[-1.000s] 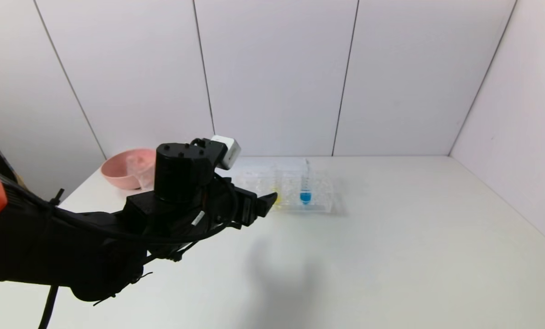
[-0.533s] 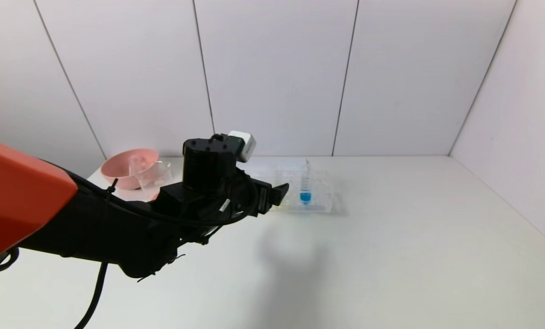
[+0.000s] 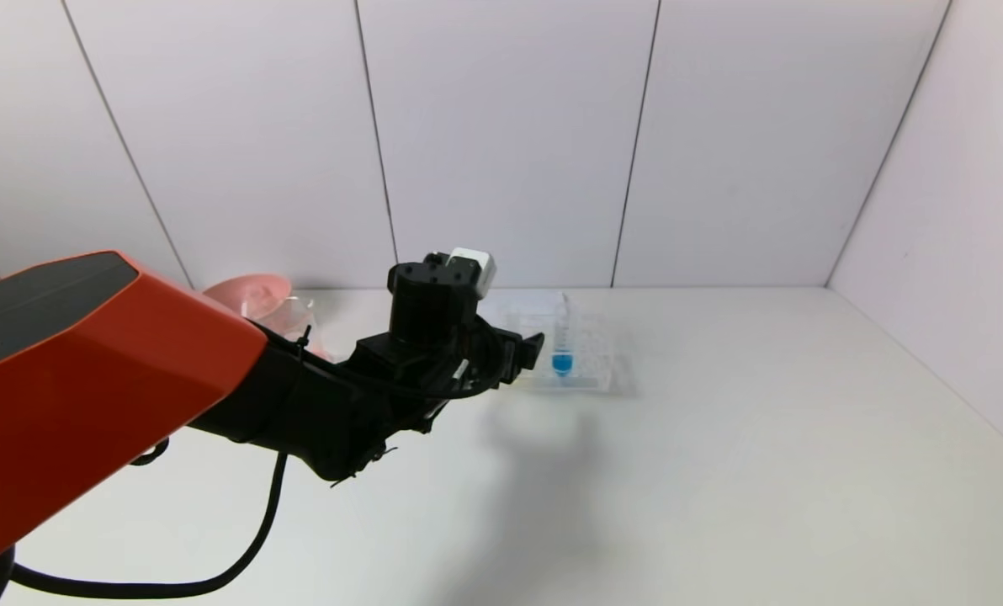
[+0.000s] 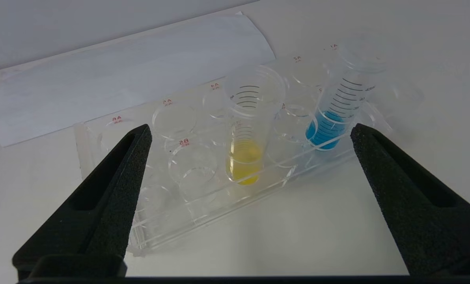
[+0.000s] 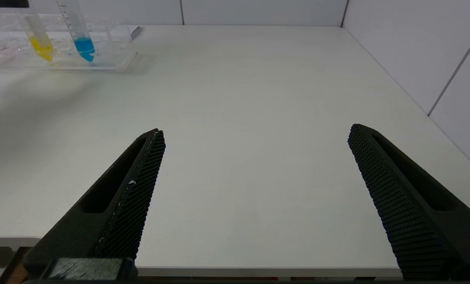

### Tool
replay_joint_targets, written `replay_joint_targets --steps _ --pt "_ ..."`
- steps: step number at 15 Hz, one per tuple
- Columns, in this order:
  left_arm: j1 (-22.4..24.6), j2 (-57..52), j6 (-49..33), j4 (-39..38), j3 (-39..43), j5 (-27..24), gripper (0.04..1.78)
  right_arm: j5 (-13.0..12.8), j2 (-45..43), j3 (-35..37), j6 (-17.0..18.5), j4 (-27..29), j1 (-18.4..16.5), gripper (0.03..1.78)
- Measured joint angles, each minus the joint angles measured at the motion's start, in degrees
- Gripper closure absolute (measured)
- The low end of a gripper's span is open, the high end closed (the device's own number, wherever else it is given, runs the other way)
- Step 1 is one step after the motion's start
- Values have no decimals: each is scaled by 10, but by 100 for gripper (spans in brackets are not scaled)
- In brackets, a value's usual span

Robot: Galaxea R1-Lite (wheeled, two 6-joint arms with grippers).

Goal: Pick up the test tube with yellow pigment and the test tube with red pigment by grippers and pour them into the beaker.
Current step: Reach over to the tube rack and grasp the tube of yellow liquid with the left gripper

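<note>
Nothing has been poured yet, and by the look of things the task is at its first reach. The left black two-fingered claw hangs just in front of the clear plastic tube rack on the white counter, its fingers spread wide with nothing between them. Centred in that gap in the left wrist view stands the slim clear graduated test tube with yellow pigment, upright in a rack well with its liquid pooled at the base; beside it in the same rack is a similar tube holding blue liquid, which is not wanted. The test tube with red pigment does not show in any view, so whether it is already handled or simply hidden cannot be told. The small clear glass beaker seems to sit by the pink bowl at the far left of the counter, though the arm covers most of it. The right black claw hovers low over the near edge of the counter, well apart from the rack, also wide open and empty. Still to come: gripping the yellow tube, lifting it, carrying it to the beaker and tipping it.
</note>
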Motion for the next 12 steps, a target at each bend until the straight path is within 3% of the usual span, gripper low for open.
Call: replay_joint_targets --steps 8,12 --pt "4 69 2 1 -81 60 6 0 0 0 0 0 0 11" --pt "5 81 2 0 -92 66 6 0 0 0 0 0 0 11"
